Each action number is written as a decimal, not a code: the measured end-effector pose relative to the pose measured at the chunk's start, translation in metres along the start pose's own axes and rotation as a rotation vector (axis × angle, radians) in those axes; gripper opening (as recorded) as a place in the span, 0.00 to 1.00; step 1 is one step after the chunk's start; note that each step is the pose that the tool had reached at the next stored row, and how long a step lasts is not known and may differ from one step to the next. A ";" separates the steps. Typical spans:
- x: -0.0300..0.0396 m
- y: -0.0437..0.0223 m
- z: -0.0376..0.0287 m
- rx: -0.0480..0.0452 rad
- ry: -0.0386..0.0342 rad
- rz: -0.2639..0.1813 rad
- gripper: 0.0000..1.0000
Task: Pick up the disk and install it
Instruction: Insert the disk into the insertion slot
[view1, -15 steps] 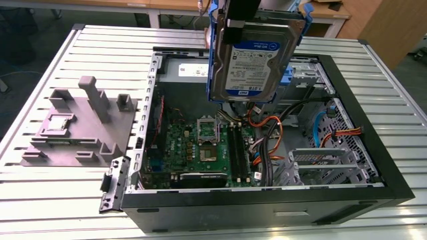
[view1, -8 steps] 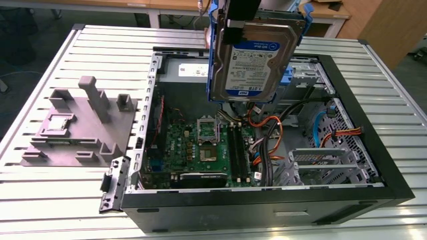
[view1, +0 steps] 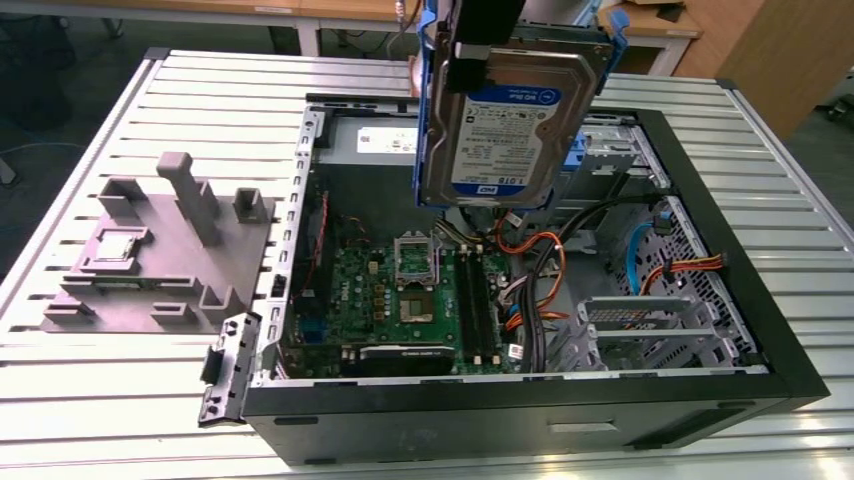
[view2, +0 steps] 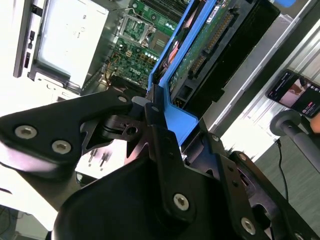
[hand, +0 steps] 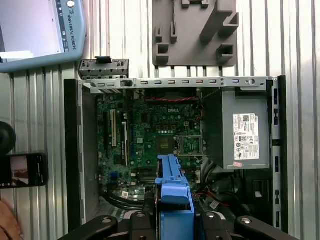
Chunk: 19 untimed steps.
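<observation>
Above the open computer case (view1: 534, 415), in the upper middle of the exterior view, the disk (view1: 505, 130) hangs upright in the air, its white-and-blue label facing the camera and blue carrier rails down both long sides. The gripper (view1: 483, 35) is clamped on the carrier's top end; in the second wrist view its fingers (view2: 162, 145) pinch the blue plastic tight. Below lie the green motherboard (view1: 400, 300) and orange cables (view1: 541, 270). Beside the case, toward the exterior view's left, a grey fixture block (view1: 160, 250) sits on the slatted table (view1: 80, 400).
</observation>
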<state>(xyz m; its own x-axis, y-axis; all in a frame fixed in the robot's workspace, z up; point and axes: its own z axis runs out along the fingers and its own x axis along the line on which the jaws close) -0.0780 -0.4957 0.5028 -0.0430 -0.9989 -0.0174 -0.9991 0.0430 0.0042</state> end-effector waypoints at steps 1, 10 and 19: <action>0.0019 0.0000 0.0001 0.0001 0.0012 0.000 0.36; 0.0128 -0.0106 0.0017 0.0005 0.0112 0.000 0.36; 0.0129 -0.0327 0.0022 0.0004 0.0113 0.000 0.36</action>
<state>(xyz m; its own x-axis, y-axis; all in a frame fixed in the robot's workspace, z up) -0.0459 -0.5100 0.5003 -0.0431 -0.9991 -0.0061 -0.9991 0.0431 0.0038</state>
